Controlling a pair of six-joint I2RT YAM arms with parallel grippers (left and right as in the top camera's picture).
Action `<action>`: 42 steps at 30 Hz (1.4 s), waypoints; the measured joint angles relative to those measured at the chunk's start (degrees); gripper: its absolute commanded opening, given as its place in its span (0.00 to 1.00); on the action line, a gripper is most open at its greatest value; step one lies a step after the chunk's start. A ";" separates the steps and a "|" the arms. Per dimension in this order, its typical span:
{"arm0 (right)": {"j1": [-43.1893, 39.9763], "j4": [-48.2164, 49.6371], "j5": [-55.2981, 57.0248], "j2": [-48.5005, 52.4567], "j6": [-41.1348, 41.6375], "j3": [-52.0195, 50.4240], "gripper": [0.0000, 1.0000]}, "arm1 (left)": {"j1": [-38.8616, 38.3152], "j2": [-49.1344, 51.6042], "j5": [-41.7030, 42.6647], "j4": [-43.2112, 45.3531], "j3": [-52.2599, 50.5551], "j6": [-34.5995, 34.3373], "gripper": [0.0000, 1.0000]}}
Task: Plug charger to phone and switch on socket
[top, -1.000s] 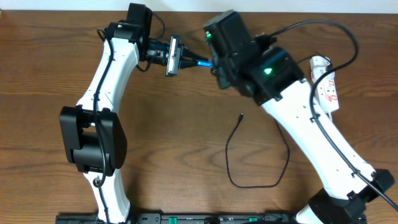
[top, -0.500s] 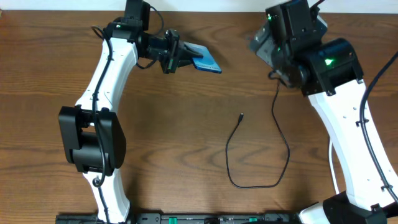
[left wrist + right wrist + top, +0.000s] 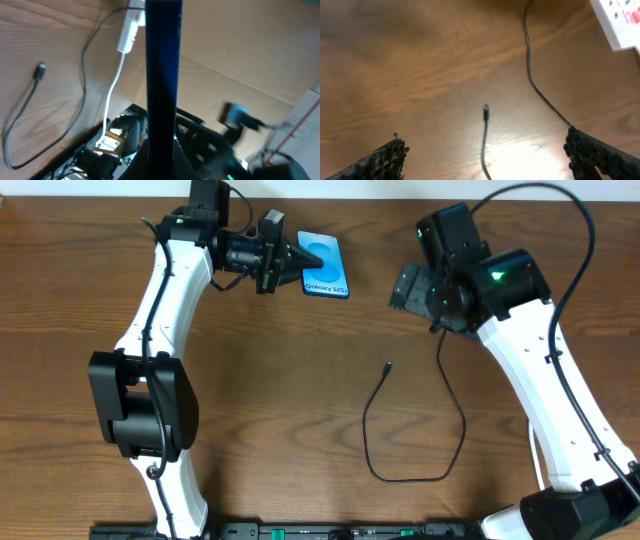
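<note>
The phone (image 3: 326,265), light-blue screen up with "Galaxy S25+", is at the back centre. My left gripper (image 3: 293,260) is shut on its left edge. In the left wrist view the phone (image 3: 162,75) shows edge-on as a dark bar between the fingers (image 3: 162,167). The charger cable (image 3: 450,395) loops over the table, and its tip (image 3: 388,366) lies free at the middle. My right gripper (image 3: 404,288) is open and empty, right of the phone and above the tip (image 3: 485,111), which lies between its fingers (image 3: 490,160). The socket (image 3: 619,20) (image 3: 130,27) is hidden overhead by the right arm.
The socket's thick white cord (image 3: 112,95) runs from the strip towards the table's edge. The charger cable (image 3: 535,80) passes close by the strip. The cable's loop (image 3: 400,478) reaches near the front of the brown wooden table (image 3: 260,400).
My right gripper has let go of the phone and pulled away to the right, then come back a little towards the centre. My left gripper has turned the phone screen up.
</note>
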 measured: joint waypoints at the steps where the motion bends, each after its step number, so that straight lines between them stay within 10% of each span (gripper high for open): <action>1: -0.50 0.42 -0.37 -0.02 -0.13 -1.70 0.99 | 0.09 0.00 0.72 0.04 0.00 0.02 0.07; 20: -0.66 23.45 -7.21 0.13 0.33 -31.89 0.76 | 1.01 0.00 8.96 0.13 0.00 -3.08 0.07; 42: -0.33 29.00 -16.02 12.28 2.32 -33.33 0.56 | 1.01 0.00 9.11 0.13 0.00 -3.08 0.08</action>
